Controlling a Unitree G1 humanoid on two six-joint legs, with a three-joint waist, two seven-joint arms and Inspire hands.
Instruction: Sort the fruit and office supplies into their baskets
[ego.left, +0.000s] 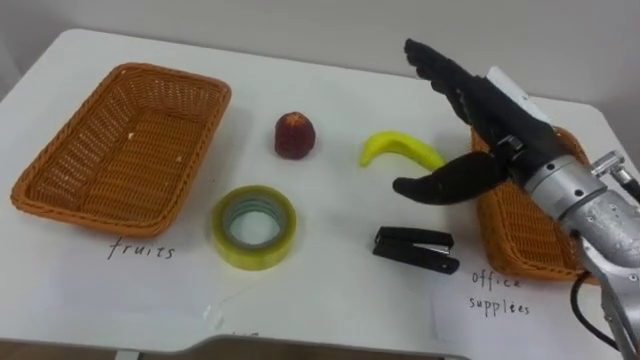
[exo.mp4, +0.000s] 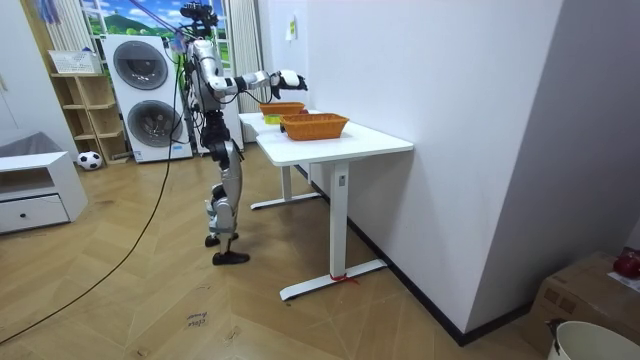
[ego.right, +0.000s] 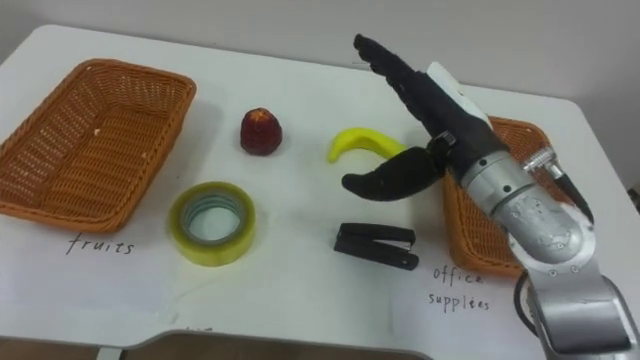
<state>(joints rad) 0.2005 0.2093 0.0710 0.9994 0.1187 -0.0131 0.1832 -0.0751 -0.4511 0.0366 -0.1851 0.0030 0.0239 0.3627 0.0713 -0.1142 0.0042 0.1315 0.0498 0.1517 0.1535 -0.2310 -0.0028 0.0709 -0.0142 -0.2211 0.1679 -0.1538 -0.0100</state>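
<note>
White counter (ego.left: 330, 290), wall behind. Near: yellow tape roll (ego.left: 282, 240) left of centre, black stapler (ego.left: 415, 249) right. Both likely stiff, light; stapler best pinched across narrow body. Above stapler, right hand (ego.left: 495, 125) hovers, fingers straight, thumb spread, holding nothing. Farther: banana (ego.left: 400, 149) just beyond thumb, probably soft, bruisable, take mid-curve. Red fruit (ego.left: 295, 136) left of it. Empty fruit basket (ego.left: 60, 205) left, office basket (ego.left: 520, 250) right, under wrist.
</note>
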